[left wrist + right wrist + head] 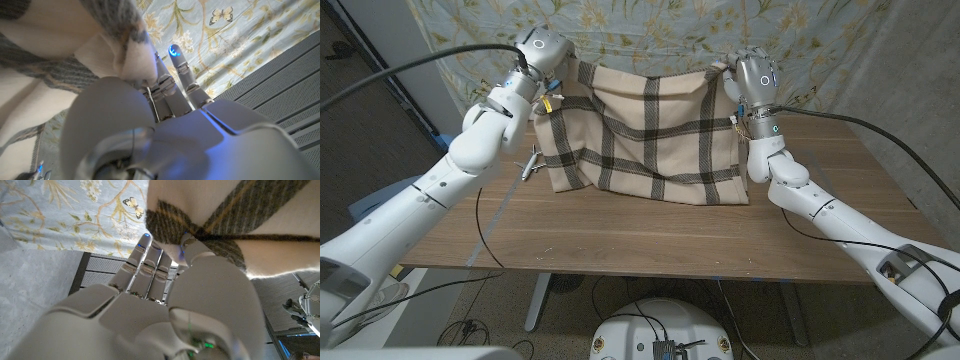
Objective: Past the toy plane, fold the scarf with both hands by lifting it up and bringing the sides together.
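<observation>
Floral curtain (650,30) hangs behind a wooden worktop (650,235). Plaid scarf (640,130), cream with dark stripes, is lifted at the far side of the worktop, stretched between both hands, top edge sagging in the middle, lower edge resting on the wood. Left hand (542,52) pinches the scarf's upper left corner; in the left wrist view the cloth corner (120,55) is bunched against the thumb, with the other fingers (172,82) straight and close together. Right hand (752,75) pinches the upper right corner; the right wrist view shows the dark-striped edge (200,220) clamped at the thumb, with the other fingers (145,262) extended side by side. Small grey toy plane (531,163) lies on the worktop just beside the scarf's left edge.
</observation>
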Available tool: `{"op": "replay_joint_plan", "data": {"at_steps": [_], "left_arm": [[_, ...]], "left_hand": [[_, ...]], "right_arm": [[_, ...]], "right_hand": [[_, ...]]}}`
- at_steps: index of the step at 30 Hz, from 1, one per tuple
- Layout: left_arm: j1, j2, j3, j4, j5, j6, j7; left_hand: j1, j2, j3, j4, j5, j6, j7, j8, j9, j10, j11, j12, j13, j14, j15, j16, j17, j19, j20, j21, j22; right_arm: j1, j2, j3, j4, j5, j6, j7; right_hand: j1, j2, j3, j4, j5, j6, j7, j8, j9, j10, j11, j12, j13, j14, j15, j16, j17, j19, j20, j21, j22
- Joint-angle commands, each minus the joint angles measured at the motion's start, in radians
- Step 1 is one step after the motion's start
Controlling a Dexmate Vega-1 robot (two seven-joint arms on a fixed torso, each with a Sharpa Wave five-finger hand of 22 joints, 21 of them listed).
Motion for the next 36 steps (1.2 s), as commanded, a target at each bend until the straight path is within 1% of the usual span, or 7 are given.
{"op": "replay_joint_plan", "data": {"at_steps": [1, 5, 13, 22, 28, 31, 36], "left_arm": [[-0.243, -0.033, 0.216, 0.203, 0.069, 0.03, -0.03], [-0.311, -0.054, 0.272, 0.27, 0.115, 0.026, -0.05], [-0.407, -0.095, 0.348, 0.377, 0.153, 0.03, -0.074], [-0.489, -0.133, 0.435, 0.484, 0.19, 0.035, -0.078], [-0.539, -0.151, 0.494, 0.545, 0.219, 0.023, -0.085], [-0.56, -0.162, 0.522, 0.573, 0.235, 0.022, -0.101], [-0.596, -0.181, 0.573, 0.628, 0.276, 0.027, -0.127]], "left_hand": [[0.004, -0.006, 0.005, 0.0, 0.002, 0.005, 0.002, -0.005, 0.0, 0.093, -0.075, 0.105, 0.245, 0.007, -0.001, -0.008, 0.0, 0.006, -0.005, 0.01, -0.002], [0.004, -0.006, 0.006, -0.001, 0.0, 0.009, -0.002, -0.008, -0.004, 0.097, -0.078, 0.096, 0.234, 0.009, -0.001, -0.012, -0.004, 0.009, -0.01, 0.015, -0.007], [0.002, -0.006, 0.01, -0.001, -0.004, 0.007, -0.007, -0.019, -0.013, 0.099, -0.085, 0.076, 0.213, 0.017, -0.001, -0.017, -0.011, 0.013, -0.018, 0.022, -0.014], [-0.001, -0.007, 0.014, -0.002, -0.007, 0.008, -0.013, -0.029, -0.021, 0.102, -0.084, 0.06, 0.199, 0.019, -0.001, -0.026, -0.02, 0.015, -0.023, 0.026, -0.019], [0.0, -0.007, 0.019, -0.005, -0.013, 0.013, -0.029, -0.037, -0.029, 0.115, -0.081, 0.048, 0.18, 0.031, -0.002, -0.029, -0.028, 0.028, -0.034, 0.035, -0.021], [0.0, -0.006, 0.022, -0.008, -0.019, 0.006, -0.037, -0.049, -0.037, 0.113, -0.088, 0.035, 0.168, 0.04, -0.002, -0.032, -0.036, 0.031, -0.038, 0.041, -0.022], [0.0, -0.006, 0.027, -0.013, -0.028, -0.004, -0.046, -0.069, -0.05, 0.115, -0.085, 0.018, 0.149, 0.043, -0.003, -0.043, -0.051, 0.036, -0.044, 0.049, -0.023]], "right_arm": [[0.129, 0.03, -0.081, 0.153, 0.038, -0.006, 0.026], [0.172, 0.052, -0.114, 0.216, 0.044, 0.0, 0.026], [0.235, 0.09, -0.174, 0.311, 0.054, -0.003, 0.024], [0.3, 0.127, -0.242, 0.41, 0.062, -0.007, 0.034], [0.352, 0.158, -0.289, 0.501, 0.071, 0.008, 0.032], [0.372, 0.167, -0.31, 0.532, 0.077, 0.01, 0.035], [0.393, 0.177, -0.337, 0.559, 0.088, -0.001, 0.056]], "right_hand": [[-0.008, 0.004, 0.005, 0.001, 0.007, 0.002, -0.003, 0.006, 0.003, 0.001, -0.006, -0.003, 0.003, 0.011, -0.108, -0.003, 0.005, -0.004, -0.003, 0.004, -0.001], [-0.008, 0.004, 0.006, 0.001, 0.007, 0.001, -0.002, 0.007, 0.003, 0.001, -0.006, -0.003, 0.003, 0.01, -0.109, -0.005, 0.006, -0.004, -0.003, 0.005, -0.001], [-0.01, 0.004, 0.006, 0.001, 0.007, 0.001, -0.004, 0.008, 0.002, 0.0, -0.006, -0.005, 0.002, 0.011, -0.108, -0.009, 0.008, -0.006, -0.003, 0.006, -0.001], [-0.012, 0.004, 0.007, 0.001, 0.007, 0.0, -0.008, 0.01, 0.001, -0.001, -0.005, -0.006, 0.001, 0.009, -0.109, -0.013, 0.011, -0.008, -0.002, 0.006, -0.001], [-0.012, 0.005, 0.009, 0.0, 0.007, -0.001, -0.011, 0.011, 0.0, -0.001, -0.01, -0.008, -0.001, 0.009, -0.11, -0.018, 0.012, -0.009, -0.002, 0.007, -0.001], [-0.014, 0.004, 0.008, 0.001, 0.006, -0.004, -0.012, 0.011, 0.0, -0.001, -0.013, -0.009, -0.001, 0.009, -0.108, -0.019, 0.013, -0.009, -0.003, 0.007, -0.001], [-0.016, 0.005, 0.01, 0.001, 0.004, -0.012, -0.018, 0.008, -0.002, -0.007, -0.019, -0.015, -0.007, 0.002, -0.108, -0.028, 0.013, -0.01, -0.002, 0.008, -0.001]]}}
